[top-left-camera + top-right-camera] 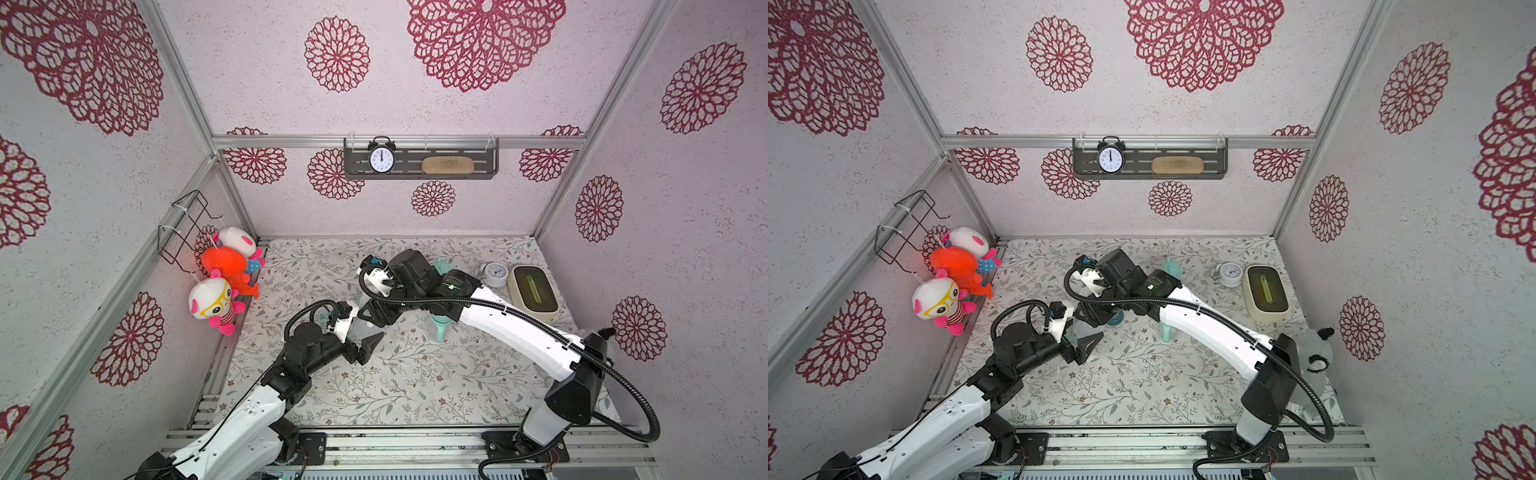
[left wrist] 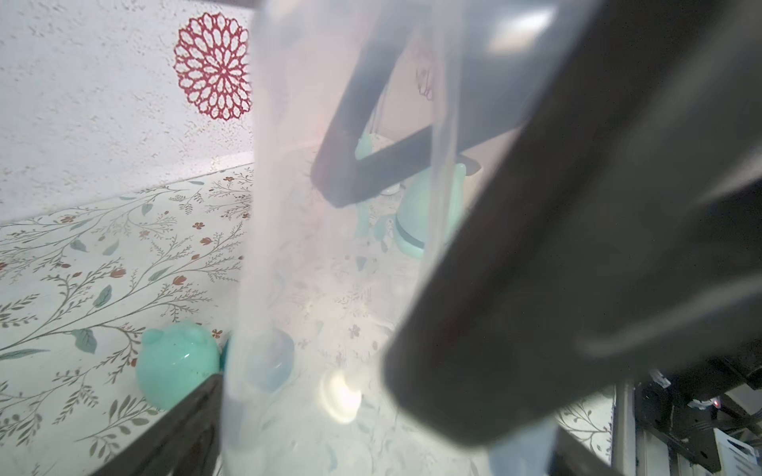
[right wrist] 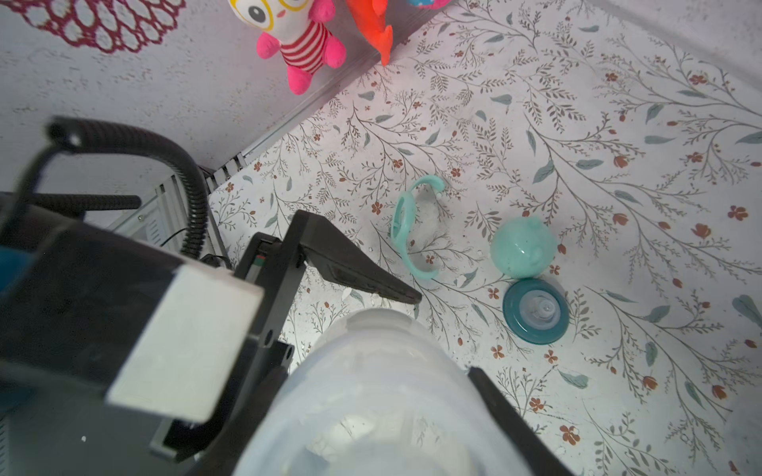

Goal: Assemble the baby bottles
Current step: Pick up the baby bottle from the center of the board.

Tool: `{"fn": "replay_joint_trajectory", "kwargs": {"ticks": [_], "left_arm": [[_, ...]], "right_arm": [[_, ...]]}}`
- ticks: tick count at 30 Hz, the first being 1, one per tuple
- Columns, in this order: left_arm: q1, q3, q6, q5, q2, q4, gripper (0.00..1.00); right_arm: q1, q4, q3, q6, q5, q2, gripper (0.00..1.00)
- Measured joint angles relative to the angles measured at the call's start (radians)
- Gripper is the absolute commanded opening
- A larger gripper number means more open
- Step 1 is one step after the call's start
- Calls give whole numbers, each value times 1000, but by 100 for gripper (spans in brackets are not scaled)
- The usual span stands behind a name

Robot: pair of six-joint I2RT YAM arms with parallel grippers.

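Note:
My right gripper [image 3: 379,412] is shut on a clear baby bottle body [image 3: 371,383], held above the floral mat; in the top views it sits at mid-table [image 1: 376,313]. My left gripper [image 2: 379,445] is open, with its fingers [image 3: 358,272] on either side of the same bottle [image 2: 338,230]. On the mat lie a mint handle ring [image 3: 412,226], a mint eared cap [image 3: 521,247] and a dark teal collar with nipple [image 3: 536,311]. A mint-capped bottle [image 1: 1171,268] stands behind the right arm. Another mint part [image 1: 1167,330] shows under that arm.
A white alarm clock [image 1: 494,274] and a beige box [image 1: 534,293] stand at the back right of the mat. Plush toys [image 1: 226,274] hang on the left wall, and a grey plush [image 1: 1316,353] sits by the right wall. A shelf [image 1: 482,160] hangs on the back wall.

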Motion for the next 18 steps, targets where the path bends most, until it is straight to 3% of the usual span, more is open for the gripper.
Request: {"fn": "replay_joint_trajectory", "kwargs": {"ticks": [14, 18], "left_arm": [[0, 1, 1, -13, -19, 54, 99], [0, 1, 5, -19, -18, 61, 94]], "right_arm": [[-2, 43, -14, 14, -38, -17, 46], [-6, 46, -14, 14, -45, -17, 46]]}}
